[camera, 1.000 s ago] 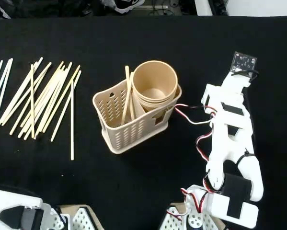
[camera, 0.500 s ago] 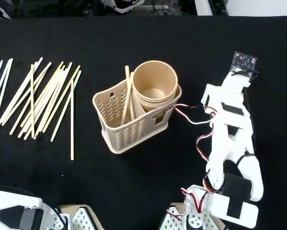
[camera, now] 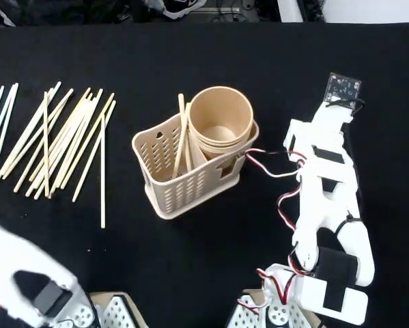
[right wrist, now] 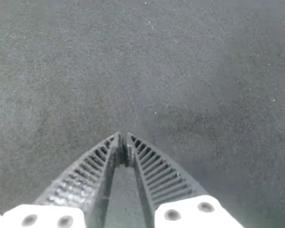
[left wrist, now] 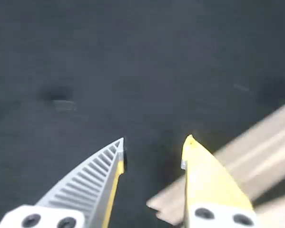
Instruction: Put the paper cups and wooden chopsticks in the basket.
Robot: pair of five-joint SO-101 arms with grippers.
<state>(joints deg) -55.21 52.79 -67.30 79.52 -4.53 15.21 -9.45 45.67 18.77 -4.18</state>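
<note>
The left arm (camera: 28,277) sat at the near left corner, left gripper (left wrist: 154,142) spread apart; the right arm (camera: 327,188) lay extended toward the far side, right gripper (right wrist: 123,138) pressed closed.

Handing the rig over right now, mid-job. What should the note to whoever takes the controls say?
Left claw: open, empty, above the black table.
Right claw: shut, empty, above a bare part of the table.
Done: paper cups stacked in the basket, with some upright chopsticks beside them.
Left: the loose chopsticks, spread on the table on the side of the basket away from the right arm.
</note>
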